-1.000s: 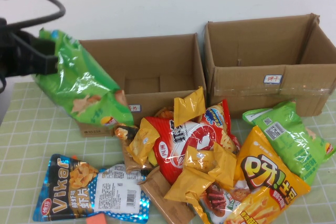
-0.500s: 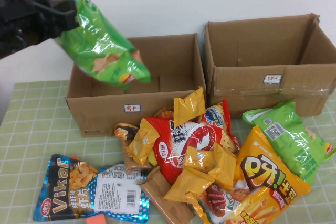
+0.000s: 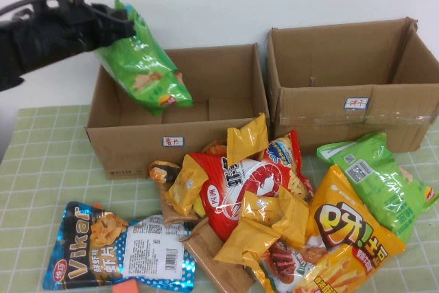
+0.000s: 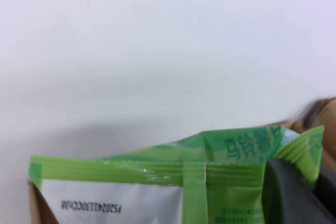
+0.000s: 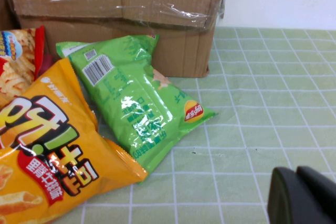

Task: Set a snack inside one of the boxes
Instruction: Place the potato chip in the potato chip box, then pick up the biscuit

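While clamped in the left gripper (image 3: 122, 24), green chip bag (image 3: 145, 70) now swung above left cardboard box (image 3: 137, 143); ready for release. Right gripper (image 5: 302, 198) parked low, shut.

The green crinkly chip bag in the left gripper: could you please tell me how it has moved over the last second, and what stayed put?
The left gripper, shut on the green crinkly chip bag, carried it rightward and slightly down; it now hangs over the left cardboard box, not yet released. The snack pile, the right cardboard box and the right gripper, low over the table by the second green bag, stayed as they were.
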Controlling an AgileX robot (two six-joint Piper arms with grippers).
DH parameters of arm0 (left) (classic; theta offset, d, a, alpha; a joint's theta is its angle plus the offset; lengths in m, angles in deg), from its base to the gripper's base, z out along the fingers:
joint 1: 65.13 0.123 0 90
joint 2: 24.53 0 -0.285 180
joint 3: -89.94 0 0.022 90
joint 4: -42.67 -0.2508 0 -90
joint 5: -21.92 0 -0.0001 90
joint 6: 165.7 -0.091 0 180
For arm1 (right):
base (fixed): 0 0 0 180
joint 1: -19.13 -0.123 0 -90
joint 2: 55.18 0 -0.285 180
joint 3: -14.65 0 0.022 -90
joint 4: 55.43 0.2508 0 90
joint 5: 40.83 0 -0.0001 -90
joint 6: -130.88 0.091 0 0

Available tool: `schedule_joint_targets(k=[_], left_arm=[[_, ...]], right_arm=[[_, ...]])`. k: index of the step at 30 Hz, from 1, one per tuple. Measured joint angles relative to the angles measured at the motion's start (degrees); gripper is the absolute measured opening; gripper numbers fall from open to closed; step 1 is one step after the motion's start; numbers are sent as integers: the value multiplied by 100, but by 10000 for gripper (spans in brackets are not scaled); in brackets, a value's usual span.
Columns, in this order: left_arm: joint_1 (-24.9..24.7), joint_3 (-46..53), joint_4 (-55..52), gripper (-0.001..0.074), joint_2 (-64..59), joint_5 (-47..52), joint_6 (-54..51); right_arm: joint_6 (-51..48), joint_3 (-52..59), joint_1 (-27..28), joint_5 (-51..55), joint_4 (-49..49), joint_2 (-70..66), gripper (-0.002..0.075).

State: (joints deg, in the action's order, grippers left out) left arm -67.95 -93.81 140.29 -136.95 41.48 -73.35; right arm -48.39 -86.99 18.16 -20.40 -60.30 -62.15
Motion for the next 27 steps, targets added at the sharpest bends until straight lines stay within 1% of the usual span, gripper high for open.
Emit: schedule_joint_targets(k=[6,8,9,11,12,15,16,18,19,20,21,23,24,26,27], left_arm=[[0,-421,10,1,-809,57,0],[0,-488,10,25,-953,34,-25],[0,-532,10,55,-1012,8,-54],[0,-579,10,161,-1091,-32,-78],[23,-589,10,308,-1102,-41,-104],[53,-589,12,489,-1065,-46,-93],[58,-589,12,524,-1039,-46,-84],[72,-589,12,543,-912,-7,-72],[72,-589,12,536,-814,32,-62],[72,-589,12,510,-690,66,-62],[72,-589,-37,465,-572,104,-62],[81,-589,-262,351,-266,235,-62],[81,-589,-492,254,-37,328,-62],[81,-592,-948,122,319,551,-62],[81,-604,-1272,79,513,692,-27]], right_arm=[[0,0,0,0,0,0,-2],[0,0,0,0,0,0,-2],[0,0,0,0,0,0,-2],[0,0,0,0,0,0,-2],[0,0,0,0,0,0,-2],[0,0,0,0,0,0,-2],[0,0,0,0,0,0,-2],[0,0,0,0,0,0,-2],[0,0,0,0,0,0,-2],[0,0,0,0,0,0,-2],[0,0,0,0,0,0,-2],[0,0,0,0,0,0,-2],[0,0,0,0,0,0,-2],[0,0,0,0,0,0,-2],[0,0,0,0,0,0,-2]])
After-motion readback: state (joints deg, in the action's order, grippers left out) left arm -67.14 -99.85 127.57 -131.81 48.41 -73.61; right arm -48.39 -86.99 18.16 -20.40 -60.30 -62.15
